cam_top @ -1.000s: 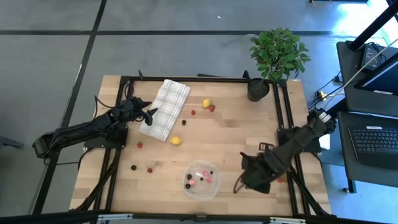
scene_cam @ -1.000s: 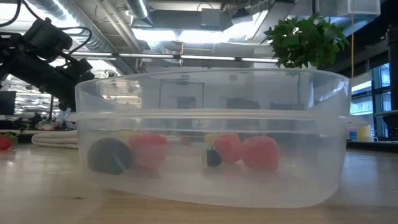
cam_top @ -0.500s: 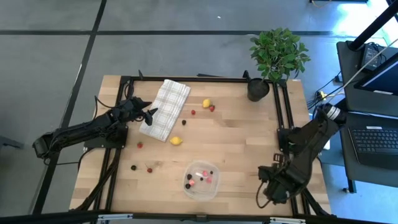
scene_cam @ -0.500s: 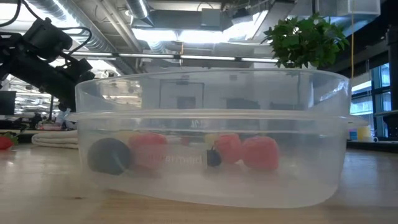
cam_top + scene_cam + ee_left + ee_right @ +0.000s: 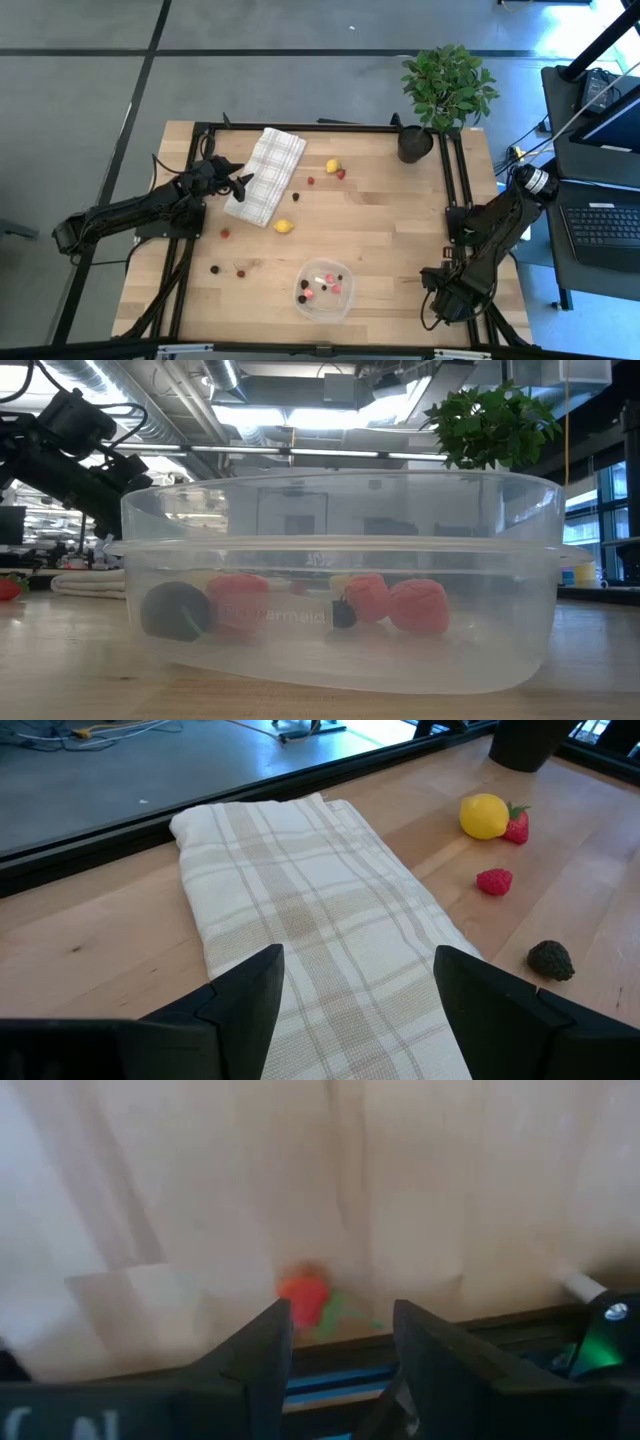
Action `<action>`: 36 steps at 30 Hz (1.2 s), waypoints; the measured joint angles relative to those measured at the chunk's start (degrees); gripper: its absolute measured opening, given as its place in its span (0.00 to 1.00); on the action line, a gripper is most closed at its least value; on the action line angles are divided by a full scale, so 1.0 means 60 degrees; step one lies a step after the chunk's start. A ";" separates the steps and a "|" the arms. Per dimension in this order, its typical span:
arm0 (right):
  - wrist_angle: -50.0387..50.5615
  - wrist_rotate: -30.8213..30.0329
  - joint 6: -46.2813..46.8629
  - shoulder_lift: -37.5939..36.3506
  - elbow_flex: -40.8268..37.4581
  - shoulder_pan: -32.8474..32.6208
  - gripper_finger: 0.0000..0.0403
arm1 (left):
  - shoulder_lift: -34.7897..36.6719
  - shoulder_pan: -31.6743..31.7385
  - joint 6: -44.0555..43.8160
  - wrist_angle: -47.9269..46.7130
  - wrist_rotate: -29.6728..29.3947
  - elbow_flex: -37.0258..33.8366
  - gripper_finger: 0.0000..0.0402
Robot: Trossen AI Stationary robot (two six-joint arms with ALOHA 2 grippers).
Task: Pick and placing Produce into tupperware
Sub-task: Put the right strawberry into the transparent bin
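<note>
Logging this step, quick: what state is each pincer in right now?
Left pincer: open, empty, over the cloth.
Right pincer: open, empty, a red piece ahead of it.

The red piece of produce point(image 5: 303, 1296) by the table's right edge looked blurry. The plant point(image 5: 492, 422) was partly hidden behind the tupperware point(image 5: 340, 582).

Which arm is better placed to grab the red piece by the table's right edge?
Likely the right: the right gripper hangs open over that red piece, while the left gripper is above the checked cloth across the table.
</note>
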State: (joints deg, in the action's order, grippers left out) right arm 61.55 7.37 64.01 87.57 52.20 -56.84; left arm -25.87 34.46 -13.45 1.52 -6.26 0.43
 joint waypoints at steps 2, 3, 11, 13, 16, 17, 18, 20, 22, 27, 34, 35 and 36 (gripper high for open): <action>-0.0055 0.0028 -0.0015 0.0003 -0.0080 0.0004 0.44 | 0.0000 0.0004 0.0003 0.0000 0.0000 0.0000 0.62; -0.0056 0.0076 -0.0040 0.0003 -0.0100 0.0004 0.44 | 0.0000 0.0003 -0.0001 0.0000 0.0000 0.0000 0.62; -0.0822 0.0299 -0.1024 0.0003 -0.0153 -0.0040 0.44 | 0.0000 0.0002 0.0004 0.0000 0.0004 0.0002 0.62; -0.0981 0.0293 -0.1110 0.0003 -0.0153 -0.0040 0.44 | 0.0000 0.0003 0.0050 0.0000 0.0003 0.0004 0.62; -0.0978 0.0292 -0.1162 0.0003 -0.0153 -0.0040 0.44 | 0.0000 0.0003 0.0046 0.0000 0.0004 0.0003 0.62; -0.0978 0.0292 -0.1205 0.0003 -0.0153 -0.0040 0.44 | 0.0000 0.0001 0.0046 0.0000 0.0004 0.0001 0.62; -0.0982 0.0292 -0.1224 0.0003 -0.0153 -0.0040 0.44 | 0.0000 0.0002 0.0046 0.0000 0.0004 0.0003 0.62; -0.0978 0.0292 -0.1233 0.0003 -0.0153 -0.0040 0.44 | 0.0000 0.0004 0.0046 0.0000 0.0004 0.0002 0.62; -0.0976 0.0285 -0.1327 0.0003 -0.0154 -0.0040 0.44 | 0.0000 0.0000 0.0036 0.0000 0.0004 0.0004 0.62; -0.1085 0.0285 -0.1517 0.0003 -0.0515 -0.0040 0.44 | 0.0000 0.0001 0.0006 0.0000 0.0004 0.0004 0.62; -0.1634 0.0338 -0.1687 0.0007 -0.1189 -0.0040 0.44 | 0.0000 0.0003 -0.0001 0.0000 0.0004 0.0003 0.62; -0.1802 0.0448 -0.1718 0.0003 -0.1258 -0.0040 0.44 | 0.0000 0.0001 -0.0001 0.0000 0.0004 0.0004 0.62; -0.1986 0.0593 -0.1730 0.0003 -0.1324 -0.0040 0.44 | 0.0000 0.0001 -0.0001 0.0000 0.0002 0.0002 0.62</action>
State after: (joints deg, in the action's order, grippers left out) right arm 49.63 10.93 53.63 87.59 44.26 -57.08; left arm -25.87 34.46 -13.45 1.52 -6.25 0.44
